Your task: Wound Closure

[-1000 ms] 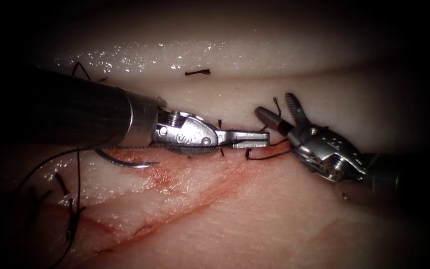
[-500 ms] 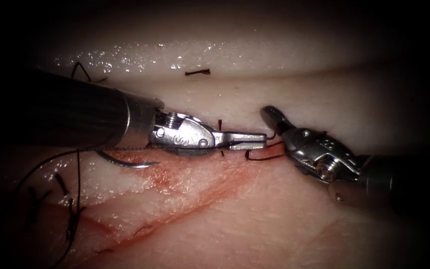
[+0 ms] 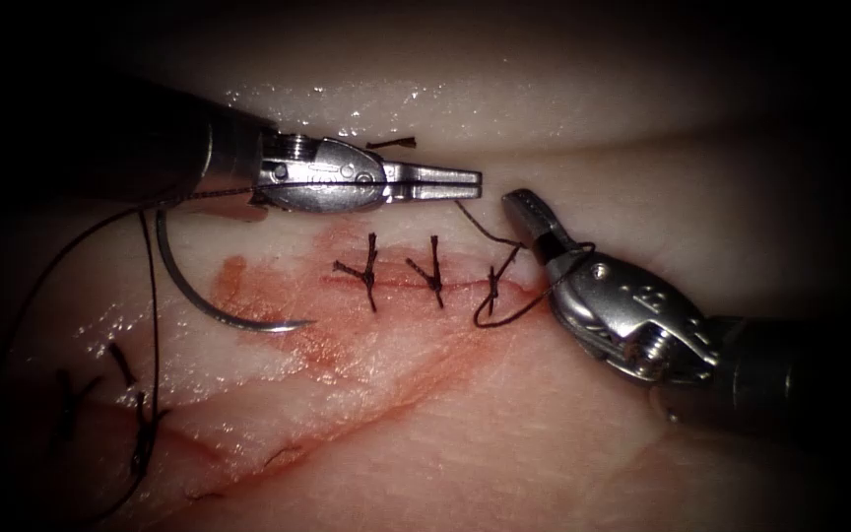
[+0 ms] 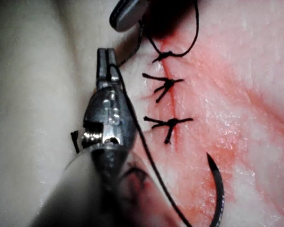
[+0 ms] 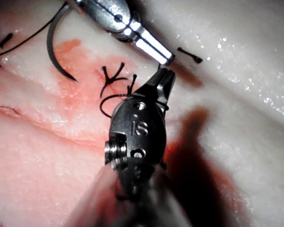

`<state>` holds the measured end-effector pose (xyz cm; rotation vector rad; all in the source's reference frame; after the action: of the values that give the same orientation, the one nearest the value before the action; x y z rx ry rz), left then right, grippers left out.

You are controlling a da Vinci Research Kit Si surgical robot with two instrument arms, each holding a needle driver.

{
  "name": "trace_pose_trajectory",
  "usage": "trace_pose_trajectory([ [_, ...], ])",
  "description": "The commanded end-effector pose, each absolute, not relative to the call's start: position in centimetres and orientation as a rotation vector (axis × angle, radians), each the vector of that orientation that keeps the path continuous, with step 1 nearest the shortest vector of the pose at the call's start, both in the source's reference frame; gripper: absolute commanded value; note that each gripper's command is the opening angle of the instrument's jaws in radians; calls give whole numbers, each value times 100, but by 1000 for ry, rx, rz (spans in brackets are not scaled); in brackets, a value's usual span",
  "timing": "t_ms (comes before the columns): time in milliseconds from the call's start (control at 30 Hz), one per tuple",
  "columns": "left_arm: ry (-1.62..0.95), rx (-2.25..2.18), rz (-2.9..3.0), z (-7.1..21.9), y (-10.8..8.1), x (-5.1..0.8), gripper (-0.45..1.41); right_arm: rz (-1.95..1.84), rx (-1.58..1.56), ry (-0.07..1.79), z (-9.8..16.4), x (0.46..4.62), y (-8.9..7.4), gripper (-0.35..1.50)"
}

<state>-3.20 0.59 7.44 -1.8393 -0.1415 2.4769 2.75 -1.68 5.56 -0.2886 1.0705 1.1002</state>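
The left tool (image 3: 473, 179) hovers above the cut (image 3: 401, 281), jaws shut on the thread (image 3: 480, 222). That thread runs down to the newest stitch (image 3: 492, 286) at the cut's right end. A loop of it lies around the right tool (image 3: 522, 207), whose jaws are shut on the short thread end. The curved needle (image 3: 211, 300) lies free on the tissue (image 3: 504, 433) left of the stitches, held by neither tool. In the wrist views I see the left tool (image 4: 105, 59), the needle (image 4: 218, 189), the right tool (image 5: 164, 78) and the needle (image 5: 54, 45).
Two tied stitches (image 3: 370, 274) (image 3: 435, 271) cross the cut, with red fluid (image 3: 347, 345) below them. Older stitches (image 3: 140, 433) sit at the lower left. A cut thread piece (image 3: 391, 144) lies on the far tissue. Long thread (image 3: 153, 296) trails from the left shaft.
The right tool's jaws closed on the short thread end. The left tool then rose up and left off the cut, drawing the thread with it and uncovering the stitches. The needle stayed put.
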Motion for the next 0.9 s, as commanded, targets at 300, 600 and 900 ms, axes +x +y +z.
trace_pose_trajectory([
  [300, -155, -1762, 2462, 772, 143, -300, -45, 1003, -290, 1110, 567, 286, -208, -35],
  [600, -151, -1688, 2429, 755, 230, -271, -45, 907, -298, 1111, 572, 285, -232, -35],
  [900, 33, -1632, 2440, 737, 293, -257, -45, 869, -298, 1084, 584, 282, -251, -35],
])
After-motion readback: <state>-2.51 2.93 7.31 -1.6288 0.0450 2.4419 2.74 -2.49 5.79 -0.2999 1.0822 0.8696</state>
